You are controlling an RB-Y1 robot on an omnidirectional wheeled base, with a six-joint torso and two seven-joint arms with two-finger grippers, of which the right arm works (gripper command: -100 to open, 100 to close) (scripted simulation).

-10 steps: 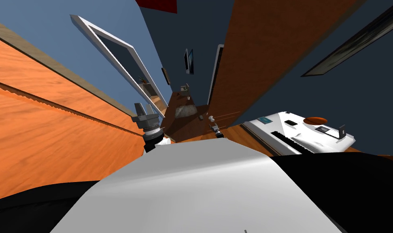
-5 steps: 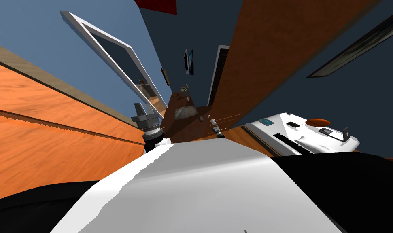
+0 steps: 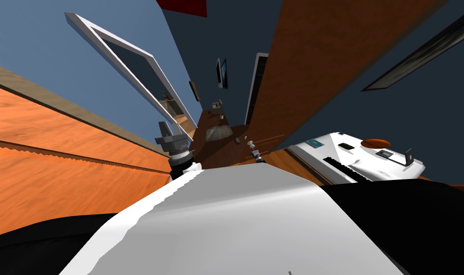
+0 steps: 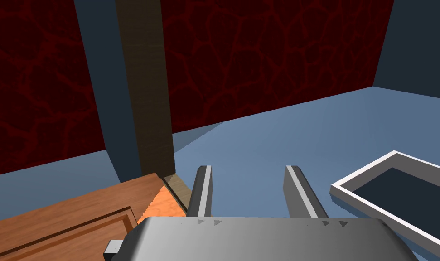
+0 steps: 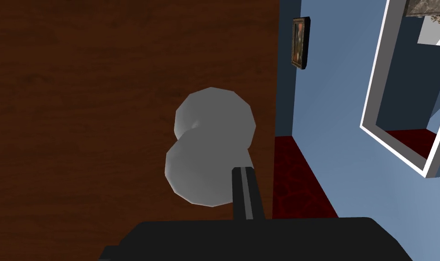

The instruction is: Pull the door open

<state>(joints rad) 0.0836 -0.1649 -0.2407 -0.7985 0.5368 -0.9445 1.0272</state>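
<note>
Brown wood grain: the door (image 5: 101, 90) lies behind the right gripper (image 5: 220, 174) in the right wrist view.

- Door knob (image 5: 212, 145): plain grey, two rounded lobes, mounted on the door face close to the door's free vertical edge.
- Right gripper fingers: both fingers (image 5: 246, 195), shut together, rise from the dark body in front of the knob's lower right part. The knob's near lobe hides neither finger. The post they form sits close to the gripper's midline, so I read the pair as shut on itself, with the knob not between the fingers.
- Past the door's edge: blue wall (image 5: 332, 149), a strip of dark red floor (image 5: 300, 181), a small dark picture frame (image 5: 300, 43) on the wall, and a white frame (image 5: 386, 90) further along it.
- Head view: the door runs as a long brown slab from the top right corner down to the middle. The knob and right gripper are small at its lower end, just above the tip of my chest.
- Left gripper (image 3: 165, 126): held up on my left, well apart from the door, next to an orange wooden panel (image 3: 59, 153). In the left wrist view its fingers (image 4: 204, 190) stand parallel and apart, with nothing between them.
- Right side of the head view: a white unit (image 3: 360, 157) with dark slots, well apart from both grippers.
</note>
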